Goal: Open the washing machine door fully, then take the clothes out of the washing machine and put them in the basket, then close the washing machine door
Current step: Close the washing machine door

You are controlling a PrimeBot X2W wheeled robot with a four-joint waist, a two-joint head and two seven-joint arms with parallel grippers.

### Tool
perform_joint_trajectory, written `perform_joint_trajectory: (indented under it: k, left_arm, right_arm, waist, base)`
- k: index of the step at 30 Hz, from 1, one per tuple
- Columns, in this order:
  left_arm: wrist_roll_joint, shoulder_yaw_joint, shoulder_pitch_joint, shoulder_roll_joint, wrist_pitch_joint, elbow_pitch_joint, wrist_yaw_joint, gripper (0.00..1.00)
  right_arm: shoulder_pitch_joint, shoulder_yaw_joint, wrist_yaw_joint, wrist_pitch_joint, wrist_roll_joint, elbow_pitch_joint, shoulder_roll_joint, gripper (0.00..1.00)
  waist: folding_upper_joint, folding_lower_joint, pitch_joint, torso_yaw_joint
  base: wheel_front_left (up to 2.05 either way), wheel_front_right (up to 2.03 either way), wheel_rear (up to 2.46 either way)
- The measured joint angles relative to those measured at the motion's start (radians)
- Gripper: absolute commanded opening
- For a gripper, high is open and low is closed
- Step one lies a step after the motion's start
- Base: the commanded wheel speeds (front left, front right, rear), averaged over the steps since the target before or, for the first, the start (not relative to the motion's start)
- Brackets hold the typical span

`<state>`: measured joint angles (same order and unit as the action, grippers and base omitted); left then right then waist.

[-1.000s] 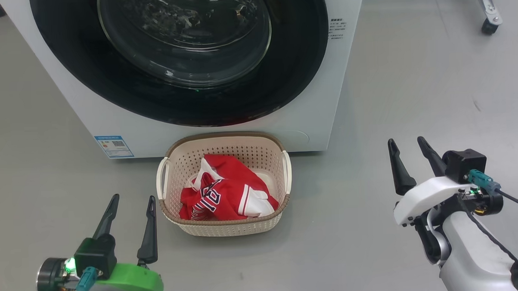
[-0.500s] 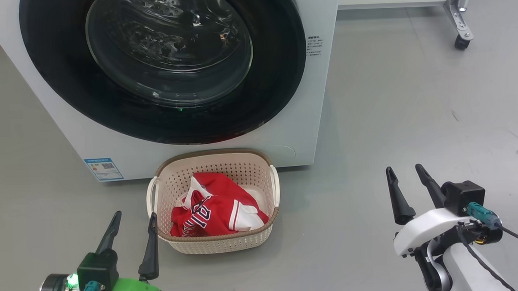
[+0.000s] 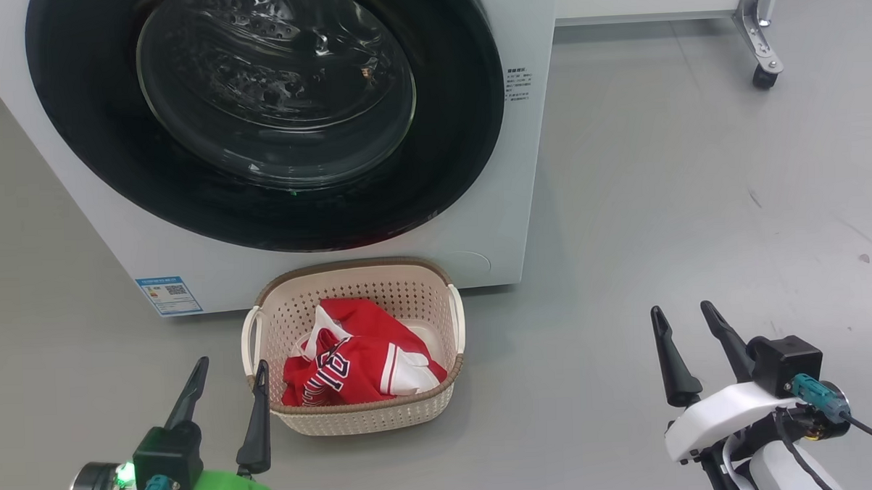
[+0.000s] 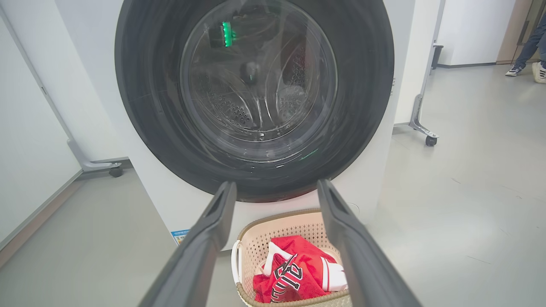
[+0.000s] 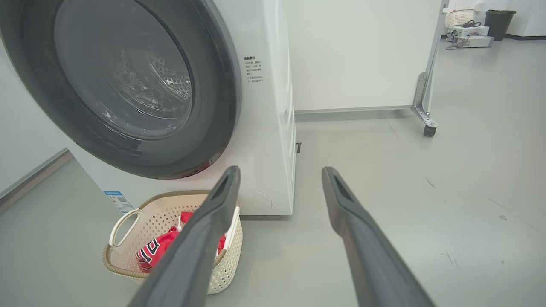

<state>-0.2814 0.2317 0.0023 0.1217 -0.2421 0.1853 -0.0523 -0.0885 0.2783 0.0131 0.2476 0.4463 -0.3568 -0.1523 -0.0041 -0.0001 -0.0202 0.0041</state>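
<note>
The white washing machine (image 3: 520, 162) stands ahead with its washing machine door (image 3: 271, 98) lying flush against the front, black rim around clear glass. On the floor just before it sits the cream basket (image 3: 380, 294) holding the red clothes (image 3: 360, 364). My left gripper (image 3: 232, 364) is open and empty beside the basket's left corner. My right gripper (image 3: 681, 309) is open over bare floor far to the right. In the left wrist view, the left gripper (image 4: 276, 184) frames the door (image 4: 256, 85), basket (image 4: 290, 228) and clothes (image 4: 294, 268). The right gripper (image 5: 280, 170) points past the machine's right corner (image 5: 273, 128).
A white panel on a metal frame with a caster (image 3: 764, 77) stands behind the machine on the right. A person's feet (image 4: 524, 68) show far off in the left wrist view. Grey floor (image 3: 659, 194) stretches to the right.
The whole picture has slid down and left, so the camera has moved. Both grippers sit lower in the view, still open. Basket, clothes and door look unchanged.
</note>
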Motion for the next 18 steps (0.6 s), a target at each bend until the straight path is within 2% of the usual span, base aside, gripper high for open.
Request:
perform_joint_trajectory:
  k: [11,18]
  left_arm:
    - [0.000,0.003,0.012,0.001,0.005,-0.010,0.000,1.00]
    - [0.000,0.002,0.014,0.003,0.009,-0.017,0.000,1.00]
  right_arm:
    - [0.042,-0.004,0.025,0.000,-0.002,0.067,-0.013,1.00]
    - [0.060,-0.004,0.026,-0.002,-0.002,0.096,-0.014,1.00]
  waist:
    - [0.0000,0.0000,-0.002,-0.002]
    - [0.0000,0.0000,-0.004,-0.002]
  base:
    - [0.00,0.00,0.00]
    - [0.00,0.00,0.00]
